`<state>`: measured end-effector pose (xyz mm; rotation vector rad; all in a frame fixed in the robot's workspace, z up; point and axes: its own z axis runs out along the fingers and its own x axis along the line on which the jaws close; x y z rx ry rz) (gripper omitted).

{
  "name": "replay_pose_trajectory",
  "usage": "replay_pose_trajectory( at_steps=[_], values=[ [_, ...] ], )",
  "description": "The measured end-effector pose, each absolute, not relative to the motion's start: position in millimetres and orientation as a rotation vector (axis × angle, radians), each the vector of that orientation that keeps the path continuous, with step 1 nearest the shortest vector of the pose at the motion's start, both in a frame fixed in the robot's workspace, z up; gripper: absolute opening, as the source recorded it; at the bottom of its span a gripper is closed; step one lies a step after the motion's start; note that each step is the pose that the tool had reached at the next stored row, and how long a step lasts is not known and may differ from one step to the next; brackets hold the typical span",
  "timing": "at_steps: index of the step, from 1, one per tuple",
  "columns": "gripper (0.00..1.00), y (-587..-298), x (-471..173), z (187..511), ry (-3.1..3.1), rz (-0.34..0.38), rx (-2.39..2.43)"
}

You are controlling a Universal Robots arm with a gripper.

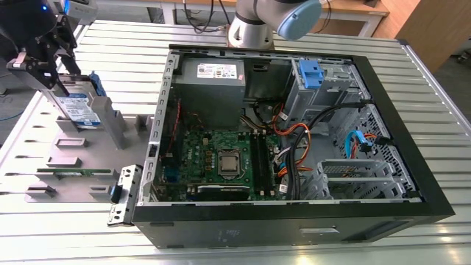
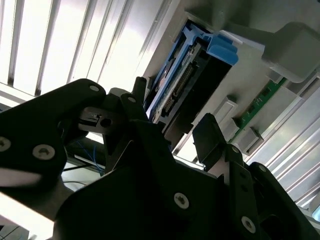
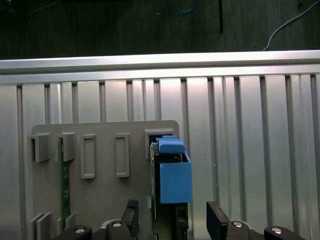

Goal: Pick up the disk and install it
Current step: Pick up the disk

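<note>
Straddling the disk [image 3: 175,182], hand [image 3: 173,210] spread apart | exterior view adds open computer case [image 1: 257,229]

Silver arm [image 1: 254,27], pale-blue joint cap [image 1: 298,19]; black claw [image 3: 173,215], silver screw heads [image 2: 181,200].

Exterior view looks down from above; both wrist views closely face the disk [image 3: 175,181] [image 2: 181,84].
</note>
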<state>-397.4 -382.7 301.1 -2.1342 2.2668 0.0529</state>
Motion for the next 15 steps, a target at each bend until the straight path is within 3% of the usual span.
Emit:
replay_pose_trajectory(
  at_steps=[4, 7, 15],
  values=[
    [0.63, -382.7, -397.5, 301.0, 2.267, 0.053, -2.134],
    [0.50, -382.7, -397.5, 300.9, 2.267, 0.053, -2.134],
    [0.50, -382.7, -397.4, 302.2, 2.267, 0.053, -2.134]
  ],
)
